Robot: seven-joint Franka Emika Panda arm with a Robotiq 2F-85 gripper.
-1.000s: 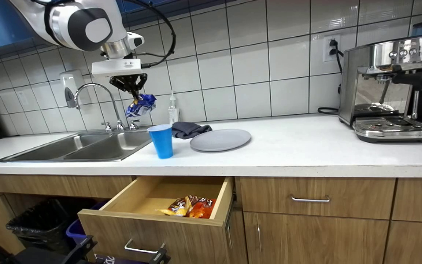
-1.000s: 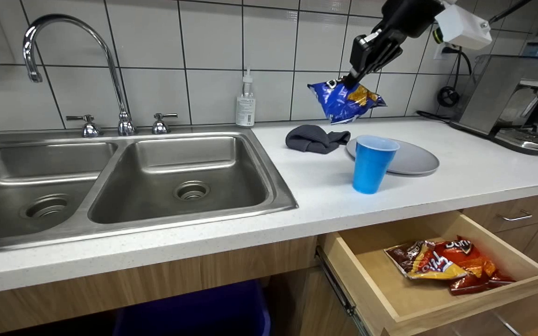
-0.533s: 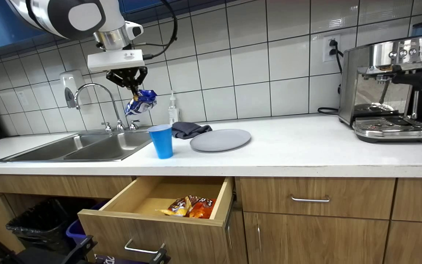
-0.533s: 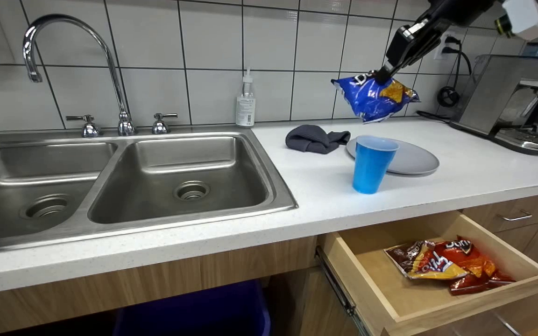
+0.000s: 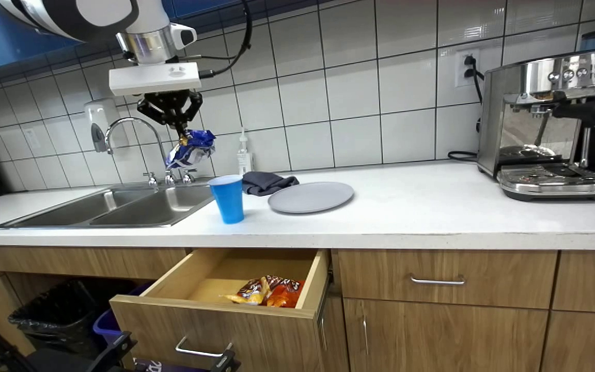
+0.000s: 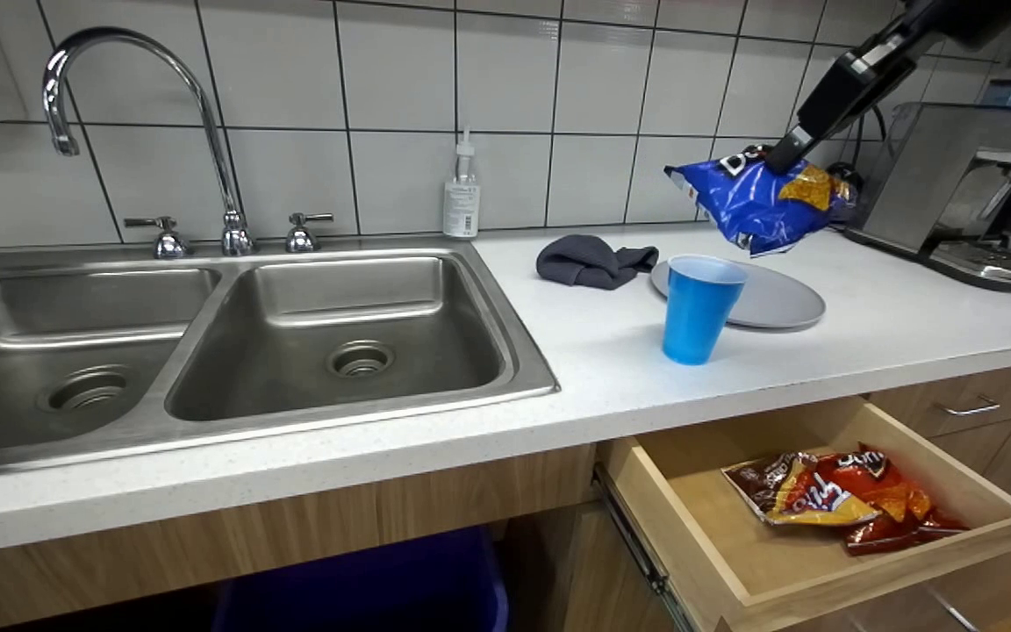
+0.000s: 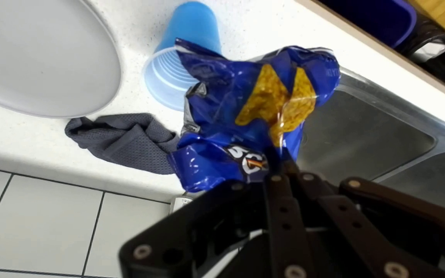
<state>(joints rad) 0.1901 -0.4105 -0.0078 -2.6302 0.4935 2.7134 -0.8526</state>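
My gripper (image 5: 181, 132) is shut on a shiny blue chip bag (image 5: 191, 150) and holds it in the air above the counter. In the wrist view the fingertips (image 7: 278, 154) pinch the blue bag (image 7: 238, 112) near its white lettering; the exact contact is dark. In an exterior view the gripper (image 6: 784, 156) holds the blue bag (image 6: 756, 211) by its upper side, above the blue cup (image 6: 700, 312) and the grey plate (image 6: 782, 300). A gap shows between bag and cup. The wrist view shows the cup (image 7: 195, 29) partly behind the bag.
A drawer (image 5: 215, 328) stands open below the counter. It holds a brown-yellow bag (image 6: 808, 502) and a red bag (image 6: 883, 487). A dark grey cloth (image 6: 589, 262), soap bottle (image 6: 462, 197), steel sink (image 6: 514, 351), faucet (image 5: 160, 142) and coffee machine (image 5: 540, 124) are on the counter.
My gripper has moved with the blue bag still in it. In an exterior view the bag has shifted right, beyond the cup, and sits slightly lower than half a second ago. Everything else stays put.
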